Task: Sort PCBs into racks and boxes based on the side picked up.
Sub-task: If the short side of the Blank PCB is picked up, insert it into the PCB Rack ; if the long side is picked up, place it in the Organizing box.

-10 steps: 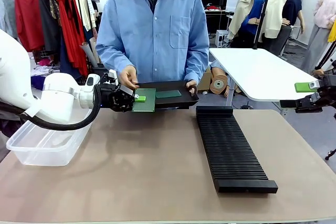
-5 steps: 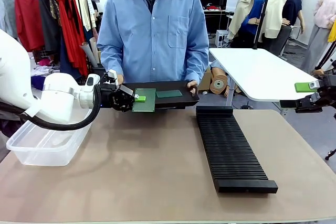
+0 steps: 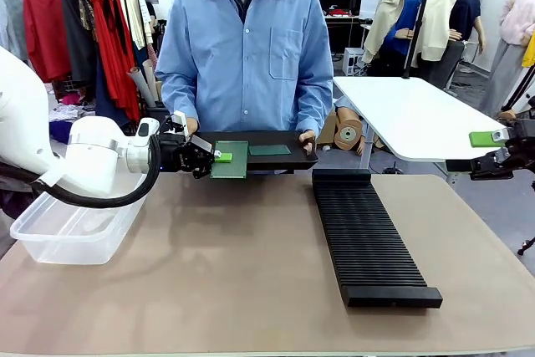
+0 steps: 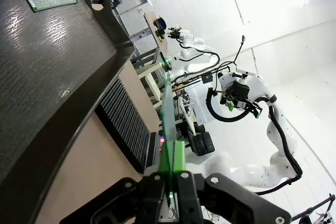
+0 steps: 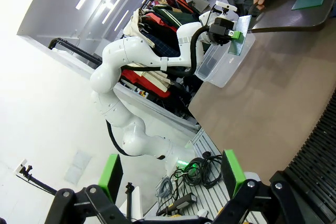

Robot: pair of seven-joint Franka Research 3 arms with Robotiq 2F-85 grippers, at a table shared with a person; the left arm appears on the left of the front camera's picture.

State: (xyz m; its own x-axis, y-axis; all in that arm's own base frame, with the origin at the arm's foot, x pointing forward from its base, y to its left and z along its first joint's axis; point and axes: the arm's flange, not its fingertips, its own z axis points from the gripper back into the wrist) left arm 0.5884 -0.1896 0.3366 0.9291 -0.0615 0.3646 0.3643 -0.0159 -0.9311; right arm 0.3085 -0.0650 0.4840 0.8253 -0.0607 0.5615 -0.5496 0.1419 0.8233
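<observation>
My left gripper is shut on the edge of a green PCB, held upright just in front of the left part of the black tray. The person holds that tray in both hands at the table's far edge. A second PCB lies on the tray. In the left wrist view the held PCB shows edge-on between my shut fingers. The long black rack lies right of centre. The clear box stands at the left. My right gripper hangs open and empty at the far right, its pads wide apart.
A white table stands behind at the right, with cardboard rolls beside it. A clothes rail is at the back left. Bare brown tabletop stretches between the box and the rack.
The person's hand that rested on the tray beside my left gripper has drawn back to the tray's edge. Both grippers and the held PCB have stayed about where they were.
</observation>
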